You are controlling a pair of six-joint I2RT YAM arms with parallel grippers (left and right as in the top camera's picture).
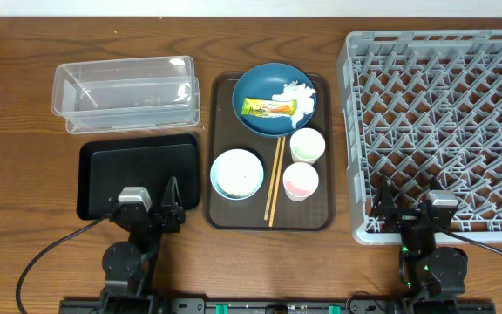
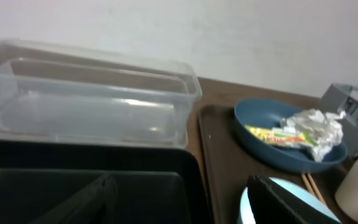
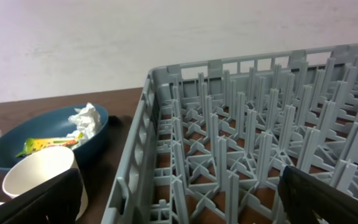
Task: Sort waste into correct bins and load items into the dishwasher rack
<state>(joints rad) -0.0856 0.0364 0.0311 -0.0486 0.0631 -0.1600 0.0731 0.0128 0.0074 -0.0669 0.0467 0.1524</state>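
1. currently partly open and pinching nothing: left end effector (image 2: 180, 180), low over the near end of the flat black tray (image 1: 142, 174).
2. straight ahead of it, just past that tray's far rim: clear tub (image 1: 125, 92), upright on the desk (image 1: 16, 87).
3. immediately to its right, just beside the black tray: brown serving tray (image 1: 225, 218).
4. ahead and further right of the left end effector, at the far end of the serving tray: dark blue dish (image 1: 264, 92), with the yellow-green wrapper (image 1: 268, 107) lying flat inside and the crumpled tissue (image 1: 296, 92) touching the wrapper's right end.
5. closer in, still to its right: white bowl (image 1: 236, 173), with chopsticks (image 1: 274, 179) just beside it, pointing toward the dish.
6. right of the chopsticks: two white cups (image 1: 307, 144), one behind the other, the nearer one (image 1: 301, 180) pinkish inside; touching or apart, cannot tell.
7. spread wide and pinching nothing: right end effector (image 3: 180, 174), at the near left corner of the grey rack (image 1: 438, 105), pegs ahead and to its right.
8. left of the right end effector: one cup close by, the dish beyond it.
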